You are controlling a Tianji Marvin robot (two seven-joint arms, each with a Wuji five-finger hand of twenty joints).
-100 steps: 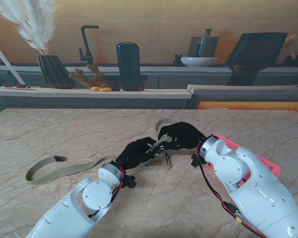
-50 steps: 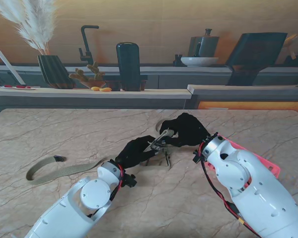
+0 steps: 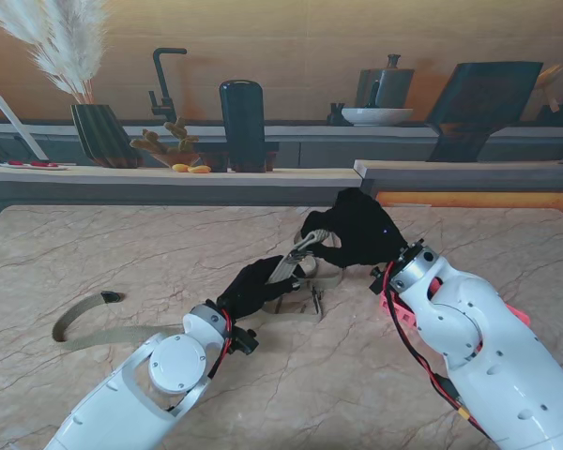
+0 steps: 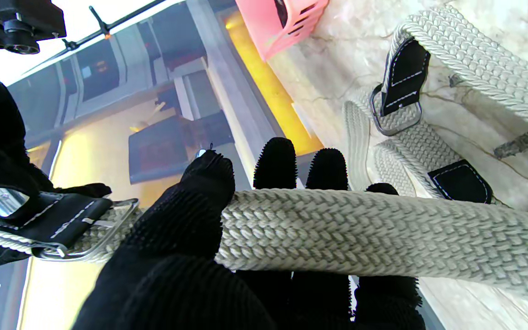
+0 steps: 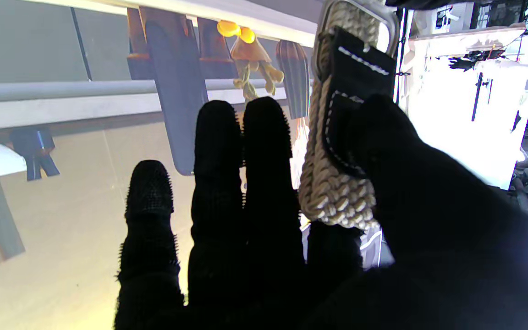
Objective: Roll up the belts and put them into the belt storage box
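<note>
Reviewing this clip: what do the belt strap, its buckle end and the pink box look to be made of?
Belt strap: braided beige cord, likely cotton or similar; the plaited weave shows plainly. Buckle tab: matte black leather or faux leather with white stitching, beside a shiny metal ring. Pink box: probably moulded plastic, with slotted walls.

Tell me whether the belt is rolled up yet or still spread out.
Spread out. The belt trails flat across the table leftward; its buckle end is pinched by the right robot hand.
</note>
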